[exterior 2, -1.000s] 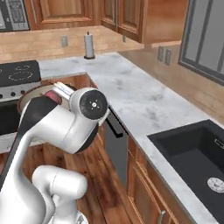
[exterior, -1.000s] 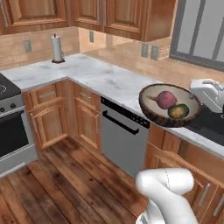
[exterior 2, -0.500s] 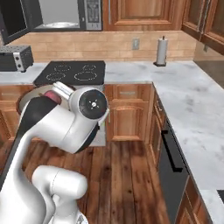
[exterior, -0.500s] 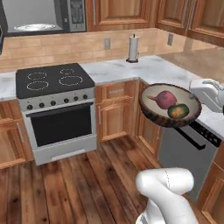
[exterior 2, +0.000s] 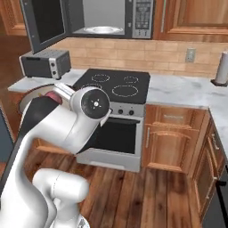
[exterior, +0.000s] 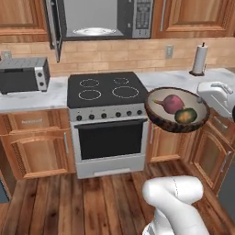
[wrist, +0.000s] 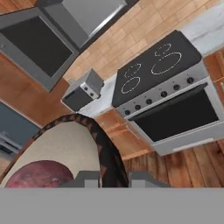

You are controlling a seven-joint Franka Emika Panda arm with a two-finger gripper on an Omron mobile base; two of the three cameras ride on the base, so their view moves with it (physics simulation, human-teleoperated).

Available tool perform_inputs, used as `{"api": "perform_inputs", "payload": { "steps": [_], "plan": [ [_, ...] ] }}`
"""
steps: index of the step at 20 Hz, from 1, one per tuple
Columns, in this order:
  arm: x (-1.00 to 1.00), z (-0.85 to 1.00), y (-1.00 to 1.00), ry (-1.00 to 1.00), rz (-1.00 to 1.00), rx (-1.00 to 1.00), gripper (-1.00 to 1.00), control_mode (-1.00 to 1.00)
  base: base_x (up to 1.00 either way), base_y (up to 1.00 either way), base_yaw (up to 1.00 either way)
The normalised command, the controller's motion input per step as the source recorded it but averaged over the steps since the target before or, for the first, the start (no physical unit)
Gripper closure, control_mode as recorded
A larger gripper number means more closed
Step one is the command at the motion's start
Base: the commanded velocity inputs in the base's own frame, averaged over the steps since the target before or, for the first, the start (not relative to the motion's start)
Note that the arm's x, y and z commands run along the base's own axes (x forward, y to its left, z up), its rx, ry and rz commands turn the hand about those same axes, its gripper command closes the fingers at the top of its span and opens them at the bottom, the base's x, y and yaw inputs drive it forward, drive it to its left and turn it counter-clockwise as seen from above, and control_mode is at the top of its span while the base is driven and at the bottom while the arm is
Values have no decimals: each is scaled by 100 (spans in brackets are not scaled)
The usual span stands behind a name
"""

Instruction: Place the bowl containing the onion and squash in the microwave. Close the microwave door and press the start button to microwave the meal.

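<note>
The gripper (wrist: 113, 180) was clamped on the rim of the bowl (exterior: 177, 110), held level so the onion (exterior: 171, 103) and squash (exterior: 186, 115) stayed inside, below the open microwave (exterior: 103, 19)

Base views: behind arm, left and right, facing the stove (exterior: 110, 92) and microwave (exterior: 103, 18) | hand view: rolled, close over bowl (wrist: 65, 148) rim, same stove beyond.
</note>
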Motion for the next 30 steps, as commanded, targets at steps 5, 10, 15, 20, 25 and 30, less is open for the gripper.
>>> {"api": "perform_inputs", "payload": {
  "steps": [5,10,15,20,25,30],
  "plan": [
    [0,0,0,0,0,0,100,100,81,40,30],
    [0,0,0,0,0,0,100,100,76,7,22],
    [0,0,0,0,0,0,100,100,71,0,18],
    [0,0,0,0,0,0,100,100,71,0,18],
    [0,0,0,0,0,0,100,100,60,0,24],
    [0,0,0,0,0,0,100,100,50,0,26]
  ]
}}
